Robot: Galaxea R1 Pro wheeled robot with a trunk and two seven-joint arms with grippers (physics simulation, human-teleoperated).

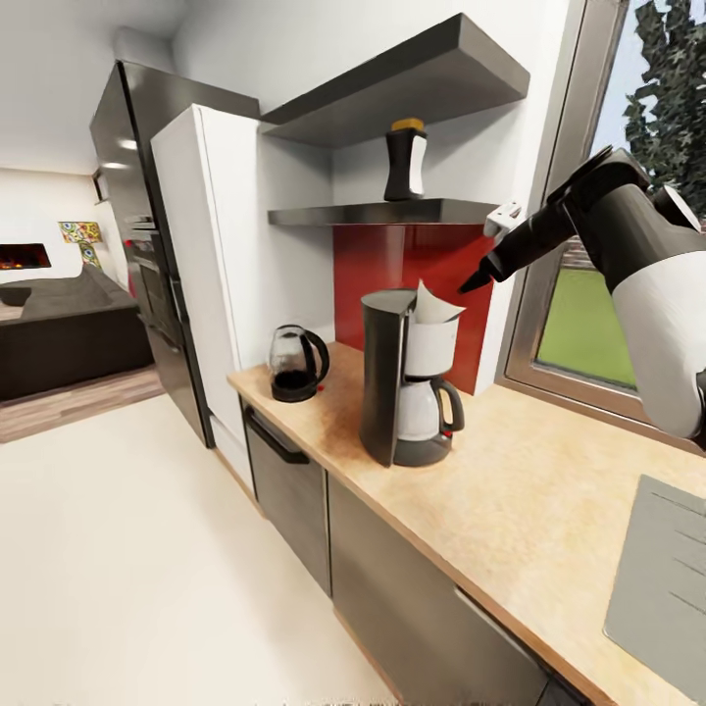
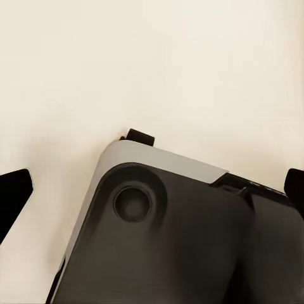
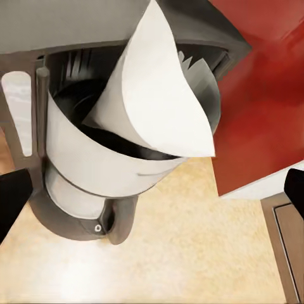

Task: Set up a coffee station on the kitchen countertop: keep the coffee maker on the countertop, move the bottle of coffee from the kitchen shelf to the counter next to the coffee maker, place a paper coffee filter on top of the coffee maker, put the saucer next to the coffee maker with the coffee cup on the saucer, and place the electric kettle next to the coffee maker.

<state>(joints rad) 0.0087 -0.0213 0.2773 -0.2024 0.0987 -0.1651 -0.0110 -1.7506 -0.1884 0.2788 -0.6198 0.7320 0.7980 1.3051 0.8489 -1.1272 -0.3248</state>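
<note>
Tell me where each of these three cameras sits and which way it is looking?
Head view: high on the robot, looking down along the beige wood-look countertop; its right arm reaches toward the tall dark grey coffee maker.
Left wrist view: aimed down at pale floor and the robot's own dark base; black fingertips at the edges.
Right wrist view: above the coffee maker, looking down at the white paper cone filter.
Head and right wrist views share machine, filter, countertop.

Paper coffee filter (image 1: 434,304) atop coffee maker (image 1: 404,392), electric kettle (image 1: 295,364) left, on countertop (image 1: 520,500).
</note>
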